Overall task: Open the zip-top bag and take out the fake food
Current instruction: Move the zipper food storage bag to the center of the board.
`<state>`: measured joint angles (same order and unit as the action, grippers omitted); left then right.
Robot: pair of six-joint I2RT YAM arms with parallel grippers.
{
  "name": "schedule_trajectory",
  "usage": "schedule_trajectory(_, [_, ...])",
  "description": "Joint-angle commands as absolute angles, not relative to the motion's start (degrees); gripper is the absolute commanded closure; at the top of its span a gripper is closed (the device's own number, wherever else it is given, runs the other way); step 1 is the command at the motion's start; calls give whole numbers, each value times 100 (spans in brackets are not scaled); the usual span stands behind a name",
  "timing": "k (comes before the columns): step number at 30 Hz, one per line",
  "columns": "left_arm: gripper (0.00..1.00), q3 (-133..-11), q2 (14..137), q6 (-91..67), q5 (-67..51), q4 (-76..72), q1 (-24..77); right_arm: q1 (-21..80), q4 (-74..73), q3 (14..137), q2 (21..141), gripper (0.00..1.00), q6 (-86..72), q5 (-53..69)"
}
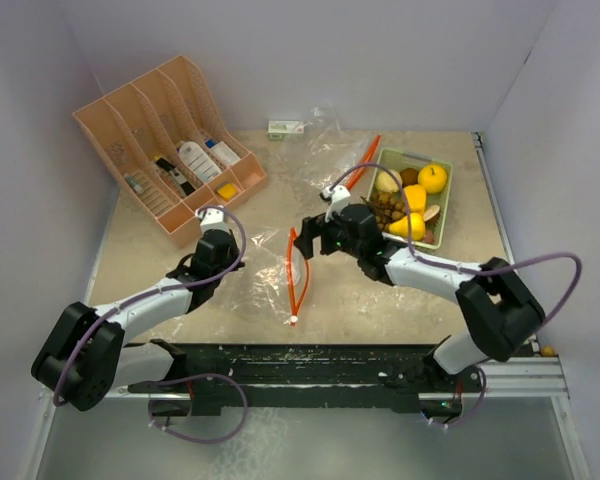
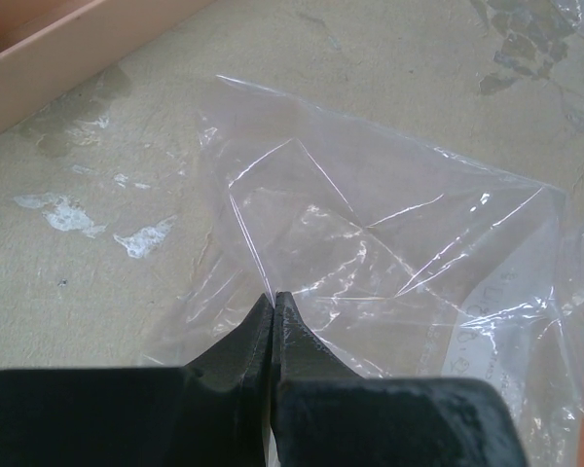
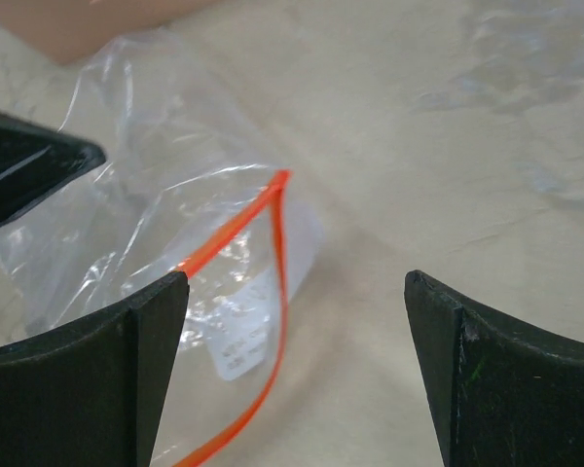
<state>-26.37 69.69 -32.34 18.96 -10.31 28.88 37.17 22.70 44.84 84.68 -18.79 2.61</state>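
Note:
The clear zip-top bag point(image 1: 265, 285) with an orange zip point(image 1: 298, 275) is held partly raised in the middle of the table, and I see nothing inside it. My left gripper point(image 1: 220, 262) is shut, pinching a raised fold of the bag's film point(image 2: 389, 243) at its tips point(image 2: 273, 295). Just right of the zip, my right gripper point(image 1: 306, 240) stands wide open. In its wrist view the gripper point(image 3: 298, 277) holds nothing, and the orange zip point(image 3: 277, 292) runs beside its left finger point(image 3: 136, 350). The fake food point(image 1: 412, 200), yellow and brown pieces, sits in a green basket point(image 1: 447, 212) at the right.
An orange rack point(image 1: 170, 140) with white bottles stands at the back left. A second crumpled clear bag point(image 1: 325, 140) with an orange strip point(image 1: 365, 162) lies at the back, beside a small box point(image 1: 286, 127). White walls close in on three sides.

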Motion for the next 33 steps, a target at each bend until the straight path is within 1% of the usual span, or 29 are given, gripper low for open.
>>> schedule_trajectory(1, [100, -2665, 7005, -3298, 1773, -1345, 2839, 4114, 3018, 4783, 9056, 7, -2224, 850])
schedule_trajectory(5, [100, -2655, 6933, -3264, 1740, -1328, 2830, 4282, 3448, 4944, 9555, 11, -2442, 1239])
schedule_trajectory(8, [93, -2654, 6887, -3235, 1715, -1311, 2830, 4283, 3461, 5075, 9794, 17, -2461, 1248])
schedule_trajectory(9, [91, -2652, 6870, -3234, 1714, -1303, 2825, 4283, 3482, 5106, 9852, 22, -2461, 1247])
schedule_trajectory(11, [84, -2653, 6839, -3219, 1711, -1292, 2820, 4286, 3480, 5176, 9933, 34, -2457, 1256])
schedule_trajectory(13, [75, -2656, 6820, -3208, 1722, -1277, 2826, 4285, 3497, 5234, 9987, 52, -2461, 1252])
schedule_trajectory(17, [50, -2650, 6779, -3216, 1731, -1245, 2822, 4284, 3497, 5372, 10018, 84, -2485, 1281])
schedule_trajectory(19, [40, -2653, 6750, -3212, 1744, -1235, 2822, 4280, 3394, 5545, 10020, 96, -2550, 1148])
schedule_trajectory(20, [35, -2646, 6740, -3212, 1755, -1221, 2821, 4277, 3267, 5666, 10012, 100, -2491, 1022])
schedule_trajectory(22, [24, -2639, 6677, -3239, 1824, -1165, 2821, 4244, 2966, 6025, 9990, 100, -2289, 761])
schedule_trajectory(24, [18, -2619, 6611, -3224, 1854, -1150, 2821, 4140, 2670, 6327, 9964, 100, -2145, 501])
schedule_trajectory(28, [12, -2541, 6439, -3147, 1865, -1178, 2821, 3773, 1680, 7161, 10002, 100, -2147, -80])
schedule_trajectory(30, [8, -2521, 6364, -3146, 1923, -1155, 2821, 3476, 1545, 7386, 9971, 100, -2212, -123])
schedule_trajectory(33, [8, -2492, 6315, -3139, 1915, -1175, 2822, 2938, 1517, 7629, 9982, 100, -2352, -97])
